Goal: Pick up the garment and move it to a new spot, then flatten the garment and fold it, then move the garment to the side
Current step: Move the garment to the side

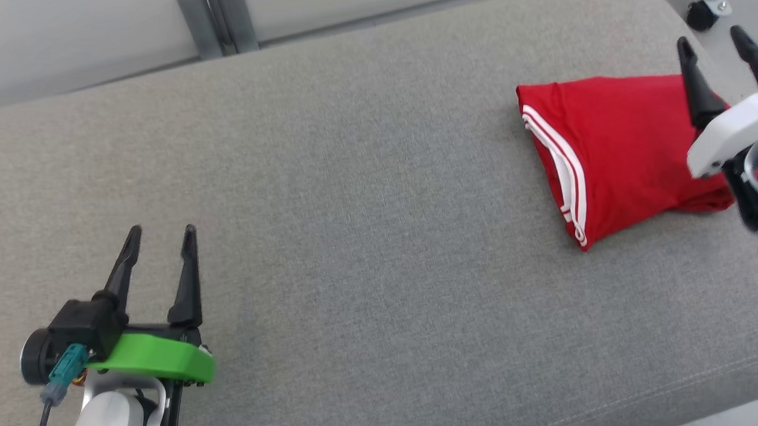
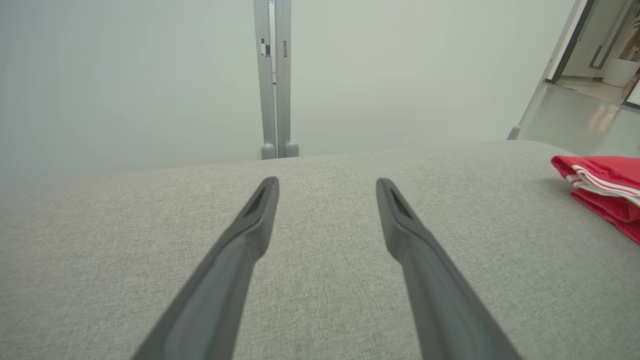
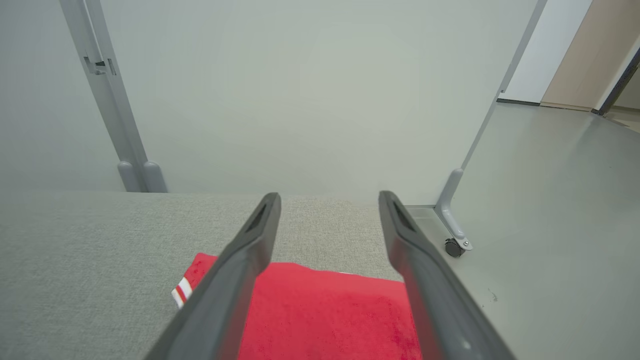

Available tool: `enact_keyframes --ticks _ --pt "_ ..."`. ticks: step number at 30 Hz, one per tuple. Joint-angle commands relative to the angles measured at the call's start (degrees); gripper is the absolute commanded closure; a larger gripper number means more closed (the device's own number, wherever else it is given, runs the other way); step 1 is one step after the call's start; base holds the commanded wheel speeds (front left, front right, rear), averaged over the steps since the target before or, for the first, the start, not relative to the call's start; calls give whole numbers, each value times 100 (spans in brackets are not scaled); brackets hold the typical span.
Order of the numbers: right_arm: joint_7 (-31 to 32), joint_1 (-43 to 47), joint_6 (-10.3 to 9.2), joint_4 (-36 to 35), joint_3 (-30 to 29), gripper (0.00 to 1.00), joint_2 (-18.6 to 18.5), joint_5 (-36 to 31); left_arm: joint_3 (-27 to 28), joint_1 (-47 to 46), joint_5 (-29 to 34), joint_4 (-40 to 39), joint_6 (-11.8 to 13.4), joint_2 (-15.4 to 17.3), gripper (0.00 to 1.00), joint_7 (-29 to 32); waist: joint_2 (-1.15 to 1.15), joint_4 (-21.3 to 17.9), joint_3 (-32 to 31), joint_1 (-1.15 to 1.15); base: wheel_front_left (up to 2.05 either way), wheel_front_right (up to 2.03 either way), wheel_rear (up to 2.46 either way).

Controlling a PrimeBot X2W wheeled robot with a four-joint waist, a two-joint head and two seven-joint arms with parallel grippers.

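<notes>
The folded shirt (image 1: 616,148) lies near the right end of the grey bench (image 1: 353,188), beneath my right gripper (image 1: 710,37), fingers spread and empty. My left gripper (image 1: 162,230), also spread, is well apart. The shirt looks light, soft, floppy; I'd pinch its thick folded edge.

grey cushion (image 1: 353,207) ctr/left: open | garment (image 1: 623,154) blocks right end
</notes>
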Motion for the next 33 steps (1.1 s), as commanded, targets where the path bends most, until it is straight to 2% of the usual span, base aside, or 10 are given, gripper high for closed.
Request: enact_keyframes --ticks 1,5,10,22,33 --pt "-44 316 -4 -228 -26 0 42 26 71 150 -58 -44 65 21 0 -29 0 250 -576 0 0 0 0" --pt "-120 944 -3 -997 -179 0 291 -58 240 402 -79 -104 219 77 0 -42 0 298 -824 0 0 0 0" --pt "-199 1836 -3 -1627 -331 0 702 -216 432 698 -238 -114 330 -47 0 -69 0 391 -1054 0 0 0 0" --pt "-227 3208 -3 -2355 -900 0 1405 -641 640 957 -37 154 179 -319 0 -82 0 529 -1216 0 0 0 0" --pt "-229 3530 -3 -2742 -944 0 1554 -882 937 1046 281 266 -71 -573 0 -83 0 492 -1267 0 0 0 0"
